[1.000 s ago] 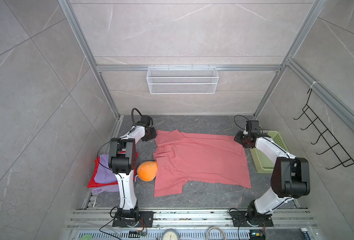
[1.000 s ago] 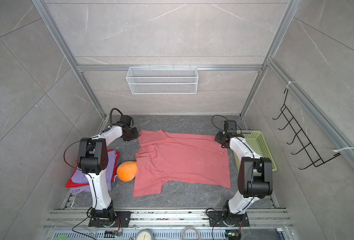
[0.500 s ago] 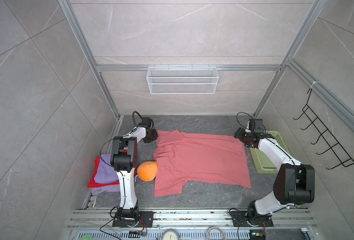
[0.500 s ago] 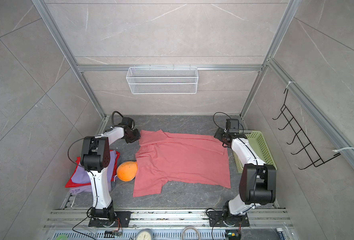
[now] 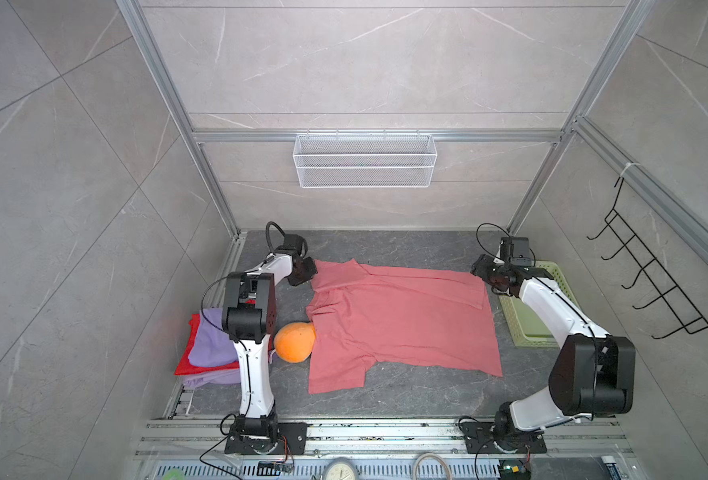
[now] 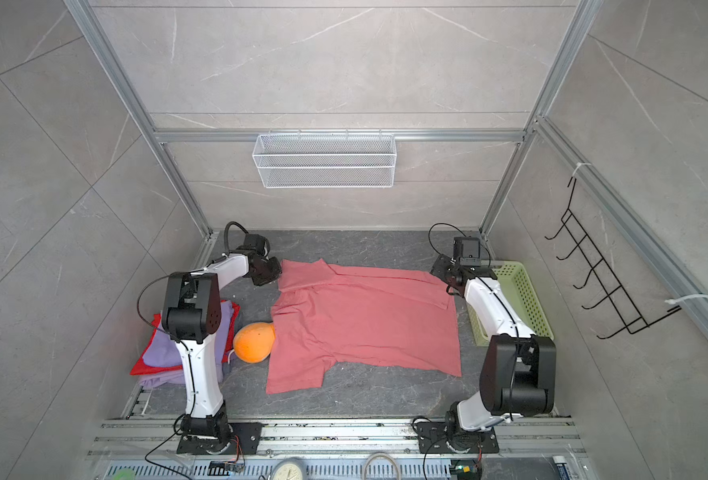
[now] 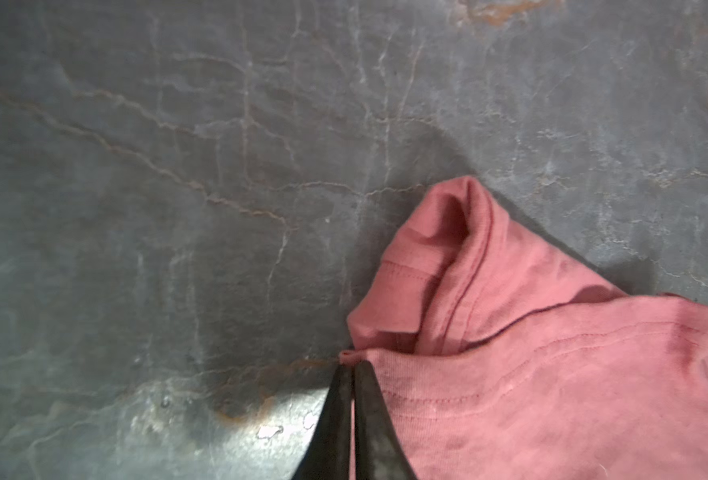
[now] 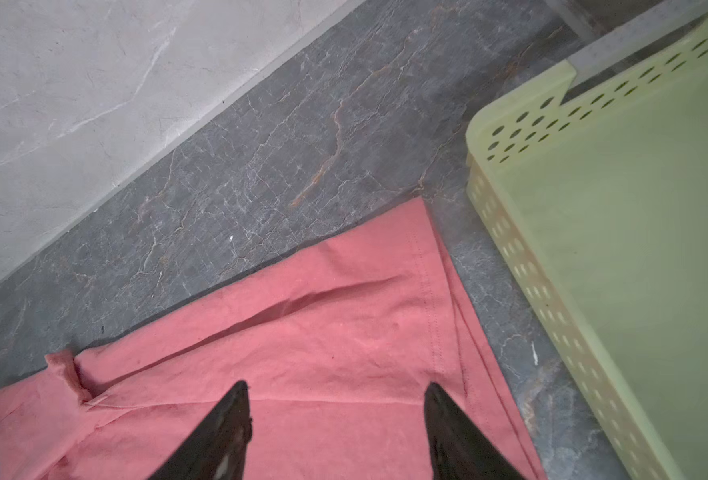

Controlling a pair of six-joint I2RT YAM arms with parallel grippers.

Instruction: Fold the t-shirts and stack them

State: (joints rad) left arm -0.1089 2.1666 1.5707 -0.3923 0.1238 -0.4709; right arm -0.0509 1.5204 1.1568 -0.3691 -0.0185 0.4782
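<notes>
Just beside the pale green perforated plastic basket (image 6: 522,291), we see the salmon-pink cloth t-shirt (image 5: 398,316) spread flat, right gripper (image 8: 335,386) gaping over its nearest corner, left gripper (image 7: 352,368) pinching its farthest edge.

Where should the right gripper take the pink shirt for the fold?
The pink shirt's far hem corner beside the basket, from above: it lies flat, the open right gripper hangs over it, and the left gripper pinches that edge's other end.

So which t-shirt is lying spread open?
The salmon-pink t-shirt, spread across the table; the lavender t-shirt and red t-shirt sit piled together.
</notes>
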